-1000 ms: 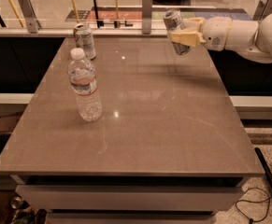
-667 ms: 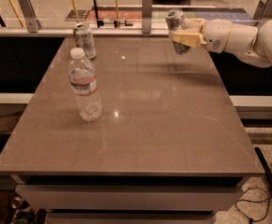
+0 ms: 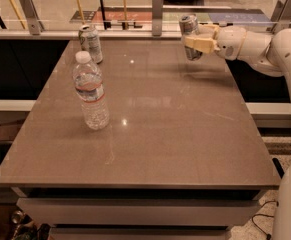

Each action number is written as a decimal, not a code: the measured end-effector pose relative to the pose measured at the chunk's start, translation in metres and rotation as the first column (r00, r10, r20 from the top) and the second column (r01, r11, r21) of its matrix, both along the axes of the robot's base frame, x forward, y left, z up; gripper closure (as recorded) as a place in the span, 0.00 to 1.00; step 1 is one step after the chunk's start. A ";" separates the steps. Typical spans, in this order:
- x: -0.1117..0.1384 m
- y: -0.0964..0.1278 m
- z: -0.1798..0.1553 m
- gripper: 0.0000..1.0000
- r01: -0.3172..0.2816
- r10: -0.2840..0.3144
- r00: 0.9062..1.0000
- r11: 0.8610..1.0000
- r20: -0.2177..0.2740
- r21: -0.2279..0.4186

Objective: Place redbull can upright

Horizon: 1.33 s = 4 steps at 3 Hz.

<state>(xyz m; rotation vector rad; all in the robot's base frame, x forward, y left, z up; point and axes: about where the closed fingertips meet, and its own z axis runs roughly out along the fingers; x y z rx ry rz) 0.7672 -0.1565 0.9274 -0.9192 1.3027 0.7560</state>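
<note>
Other can (image 3: 90, 43) and water bottle (image 3: 91, 91) left, gripper (image 3: 195, 40) right.
Both stand upright on the table (image 3: 185, 144), the bottle nearer; at the far right edge the gripper's fingers are clamped around the nearly upright redbull can (image 3: 187, 25).

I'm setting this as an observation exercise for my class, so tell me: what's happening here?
A white robot arm reaches in from the right, its pincer shut on a slim silver-and-blue metal drink can, held nearly upright at the far right of the grey-brown table. Whether its base touches the top is unclear. A clear plastic water bottle and a white-and-green-labelled can stand on the left.
</note>
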 end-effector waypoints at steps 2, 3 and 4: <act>0.015 -0.005 -0.022 1.00 -0.014 0.015 0.999 0.999 -0.032 0.046; 0.019 -0.007 -0.031 1.00 -0.020 0.023 0.999 0.997 -0.036 0.079; 0.022 -0.012 -0.039 1.00 -0.010 0.015 0.999 0.994 -0.049 0.105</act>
